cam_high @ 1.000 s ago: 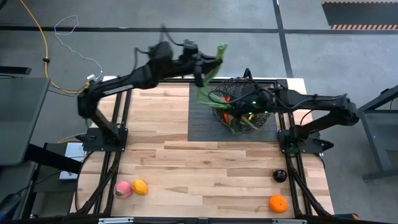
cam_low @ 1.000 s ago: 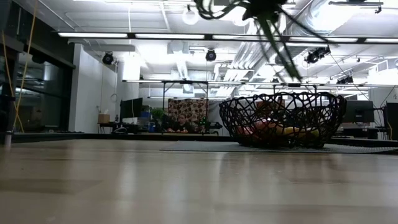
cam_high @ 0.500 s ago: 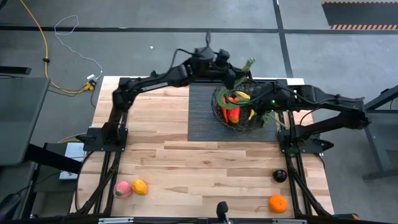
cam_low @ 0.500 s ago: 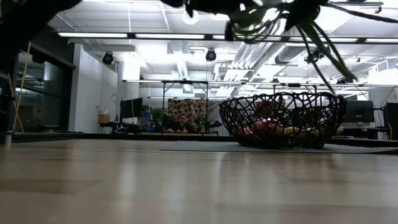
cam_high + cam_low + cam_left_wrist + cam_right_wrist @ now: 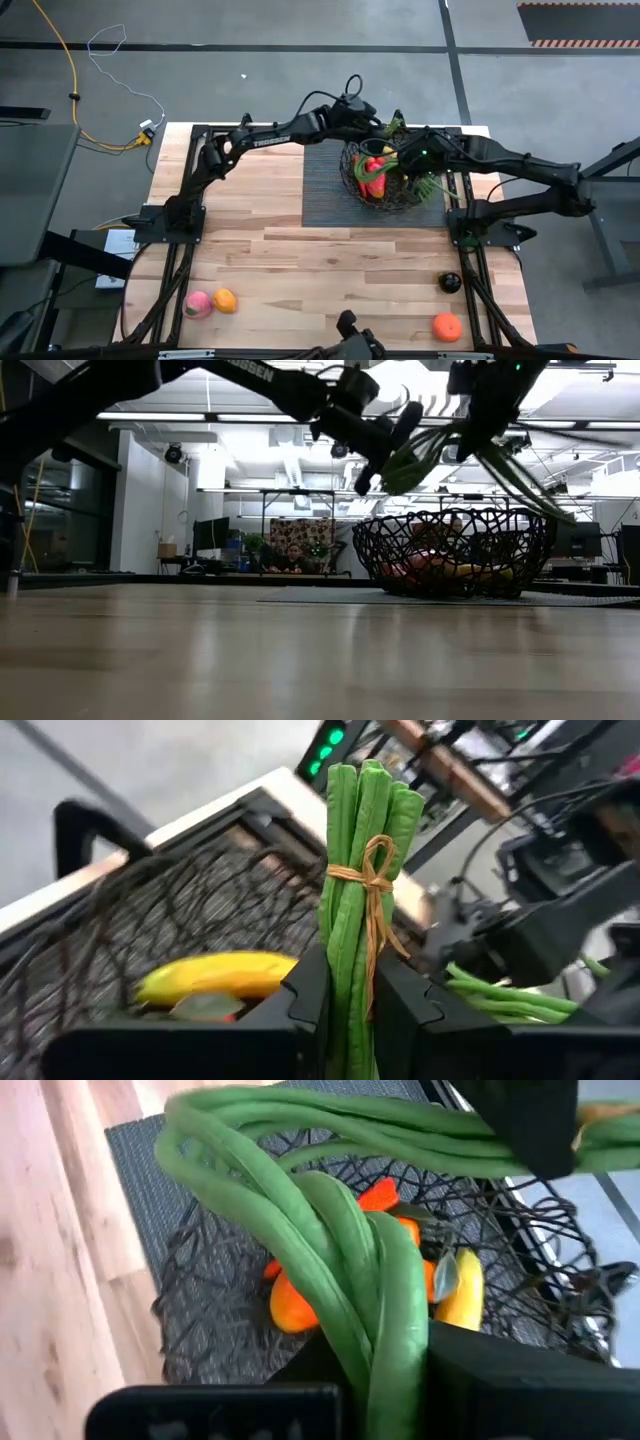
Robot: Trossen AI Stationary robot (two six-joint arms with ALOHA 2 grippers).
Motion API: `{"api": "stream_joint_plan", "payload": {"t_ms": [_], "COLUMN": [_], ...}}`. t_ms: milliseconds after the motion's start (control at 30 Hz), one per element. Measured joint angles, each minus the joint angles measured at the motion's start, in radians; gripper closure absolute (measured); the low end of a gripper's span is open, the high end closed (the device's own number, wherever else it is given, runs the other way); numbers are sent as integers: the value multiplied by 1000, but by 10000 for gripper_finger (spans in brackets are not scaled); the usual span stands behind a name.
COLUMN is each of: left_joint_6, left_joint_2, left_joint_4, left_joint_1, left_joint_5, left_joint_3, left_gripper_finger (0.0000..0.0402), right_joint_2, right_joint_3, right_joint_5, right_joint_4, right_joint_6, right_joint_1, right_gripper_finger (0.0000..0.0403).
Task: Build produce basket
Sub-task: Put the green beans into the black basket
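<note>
The black wire basket [image 5: 348, 176] [image 5: 450, 550] stands on the dark ribbed mat [image 5: 325, 190]. It holds a banana [image 5: 215, 975], a red chili [image 5: 375, 172] and an orange-red mango [image 5: 290, 1305]. A bundle of long green stalks [image 5: 426, 185] [image 5: 500, 460], tied with tan string, hangs above the basket between both grippers. My left gripper [image 5: 385, 125] [image 5: 350, 1005] is shut on its tied end. My right gripper [image 5: 418, 162] [image 5: 385, 1375] is shut on the stalks farther along. My left gripper pinches the bundle between its two fingers just below the string tie [image 5: 352, 955], and the fingers lie across the stalks. It comes slanting down from the table's left. The tied end sticks out past the fingers, lifted clear above the basket. My right gripper pinches several stalks together at a bend [image 5: 392, 1310] between its two fingers, from above. The stalks arch out ahead of the fingers toward the left gripper. Loose ends [image 5: 525, 475] droop toward the basket rim.
A pink peach [image 5: 197, 304] and a yellow-orange fruit [image 5: 225, 300] lie near the table's near left corner. A dark plum [image 5: 450, 283] and an orange [image 5: 447, 327] lie near the near right corner. Bare wood stretches between them. People sit in the room beyond [image 5: 295, 555].
My left gripper has swung from left of the basket toward the table's right and come down over the basket, carrying the tied end of the stalks. The right gripper has come down with it. The stalks now hang low over the basket.
</note>
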Motion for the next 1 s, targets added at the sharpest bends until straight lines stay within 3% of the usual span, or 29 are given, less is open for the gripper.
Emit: {"api": "stream_joint_plan", "payload": {"t_ms": [200,633,800,933,1000], "left_joint_6": [-1,10,9,24,24], "left_joint_2": [46,56,56,56,56], "left_joint_4": [-43,-71,-117,-138,-142], "left_joint_1": [12,19,34,37,37], "left_joint_5": [-1,20,20,17,20], "left_joint_3": [0,0,0,0,0], "left_gripper_finger": [364,364,364,364,364], "right_joint_2": [18,163,163,186,198], "right_joint_3": [-83,-84,-84,-85,-85], "right_joint_5": [31,266,272,362,342], "right_joint_4": [122,138,131,143,152], "right_joint_6": [-129,-678,-844,-1084,-1110], "right_joint_1": [-45,-51,-12,47,61], "right_gripper_finger": [401,401,401,401,401]}}
